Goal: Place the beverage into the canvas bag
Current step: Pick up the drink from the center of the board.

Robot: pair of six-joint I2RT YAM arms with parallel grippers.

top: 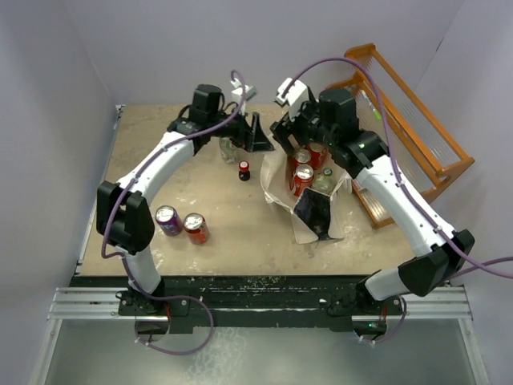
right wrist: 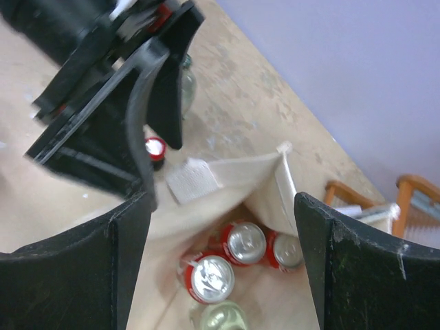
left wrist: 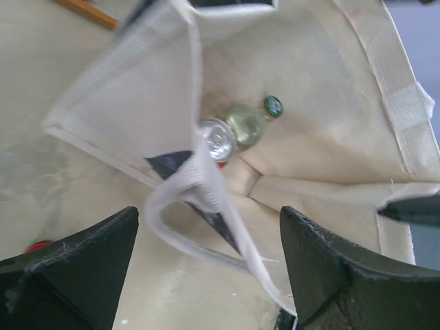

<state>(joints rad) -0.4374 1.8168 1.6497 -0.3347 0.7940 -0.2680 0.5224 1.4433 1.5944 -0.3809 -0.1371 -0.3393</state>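
Nearest the arm bases, on the left: a purple can (top: 168,219) and a red can (top: 195,228) side by side on the table, tops showing. Further in, mid-table: a small dark bottle (top: 244,169) w/ red cap, upright, long axis vertical. Just beyond it is a clear glass bottle (top: 228,148), partly hidden by the arm.

The canvas bag (top: 309,204) sits right of centre, slumped. Its black end panel (top: 314,215) faces the near edge, its mouth gapes up and toward the far side, and its long axis runs approx. near-far. Inside are three bagged cans (right wrist: 245,242) and a green-capped bottle (left wrist: 273,106), tops up.

The left gripper (top: 258,135) is at the bag's far-left rim, fingers wide apart, holding nothing. A loop handle (left wrist: 213,192) runs between them; can't tell if it touches. The right gripper (top: 288,136) hovers over the mouth, fingers also apart, empty.

Next drink is prob. the small dark bottle. It stands just on the near side of the left gripper, so the left arm is clearly closer, and the bag mouth lies to its right. Since it's upright, a side-on grip on the body fits. The two loose cans are well apart from both grippers.

The orange rack (top: 401,112) stands far right, beyond the bag.
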